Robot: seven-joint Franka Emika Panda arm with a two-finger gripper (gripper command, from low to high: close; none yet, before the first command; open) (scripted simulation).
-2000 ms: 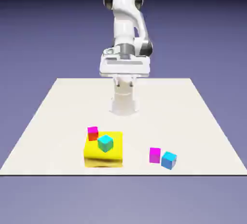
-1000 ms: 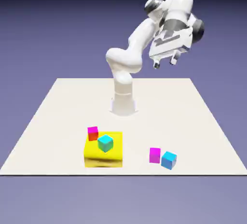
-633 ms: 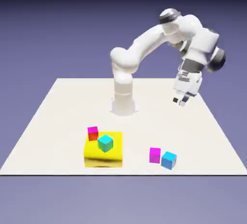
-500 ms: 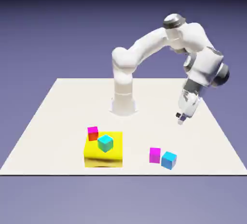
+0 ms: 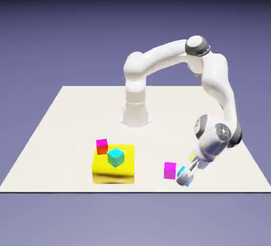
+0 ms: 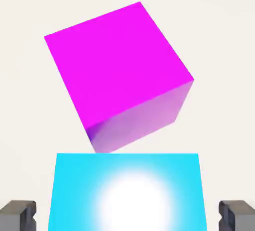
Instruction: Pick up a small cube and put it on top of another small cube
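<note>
Cream-white desk (image 5: 63, 128) spreads under everything, and the white Franka arm (image 5: 159, 59) rises from near its middle, arches over and bends down toward the near edge on the exterior view's right. The wrist is low and tilted, with the gripper (image 5: 184, 176) down at the sky-blue cube (image 5: 183, 176).

A yellow block (image 5: 106, 172) sits near the front on the exterior view's left. It carries a teal cube (image 5: 115, 157) on its top face, and a cube with red sides and a magenta top (image 5: 101, 146) stands at its far left corner; I cannot tell whether that one rests on the block or just behind it.

The magenta cube (image 5: 170, 170) stands on the desk just beside the sky-blue cube, on its left in the exterior view. In the hand view the magenta cube (image 6: 117, 73) lies beyond the sky-blue cube (image 6: 128, 192), turned at an angle to it, one corner about meeting the blue cube's edge.

The fingers (image 6: 19, 215) are spread, one grey tip on either side of the sky-blue cube with a sliver of desk showing between each tip and the cube's faces. The blue cube rests on the desk, ungrasped.
</note>
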